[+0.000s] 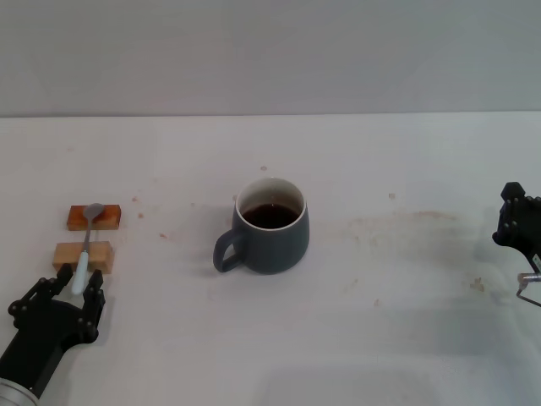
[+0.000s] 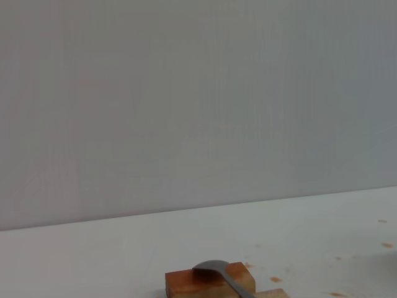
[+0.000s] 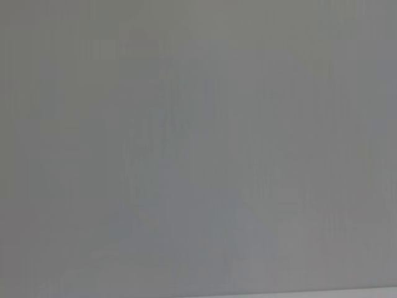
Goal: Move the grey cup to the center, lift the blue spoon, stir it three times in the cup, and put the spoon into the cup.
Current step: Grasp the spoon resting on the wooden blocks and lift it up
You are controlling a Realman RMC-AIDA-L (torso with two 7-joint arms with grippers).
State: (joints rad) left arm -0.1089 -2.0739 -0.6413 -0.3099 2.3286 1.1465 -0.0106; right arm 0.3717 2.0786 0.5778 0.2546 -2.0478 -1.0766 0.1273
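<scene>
The grey cup (image 1: pixel 270 228) stands upright near the middle of the white table (image 1: pixel 380 338), its loop handle turned toward the robot's left and dark brown liquid filling the cream-white inside. No brand, label or writing can be read on the cup or on anything else in view. Well to the robot's left, the blue spoon (image 1: pixel 85 245) lies across two small wooden blocks: its grey metal bowl rests on the darker, far block (image 1: pixel 95 218), and its pale blue handle crosses the lighter, near block (image 1: pixel 83 255) and runs on toward the robot. The left gripper (image 1: pixel 78 292) sits low at the handle's near end, its black fingers (image 1: pixel 93 298) spread on either side of the handle tip, not visibly pressed against it. The left wrist view shows the spoon's bowl (image 2: pixel 214 270) lying on the darker block (image 2: pixel 208 284) before a plain grey wall. The right gripper (image 1: pixel 520 222) is at the table's right edge, well apart from the cup, and whether its fingers are spread or closed cannot be told. The right wrist view shows only blank grey wall.
</scene>
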